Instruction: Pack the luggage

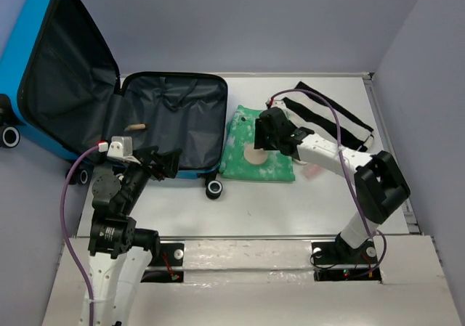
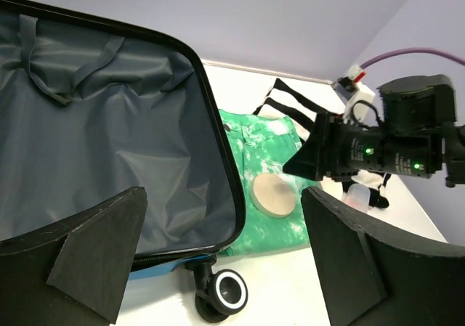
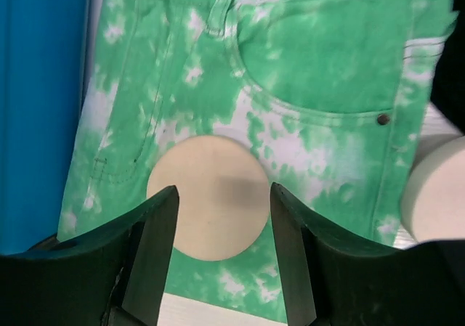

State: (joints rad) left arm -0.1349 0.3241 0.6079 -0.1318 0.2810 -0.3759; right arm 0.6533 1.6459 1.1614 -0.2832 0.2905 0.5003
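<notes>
Right wrist view: the right gripper hangs over a round tan disc lying on folded green tie-dye jeans, fingers spread either side of it, gripping nothing. The luggage lies open just beside the jeans. A clean pick likely means descending straight, centring the disc and pinching no denim. The left gripper, spread and empty, sits at the luggage's near rim.
</notes>
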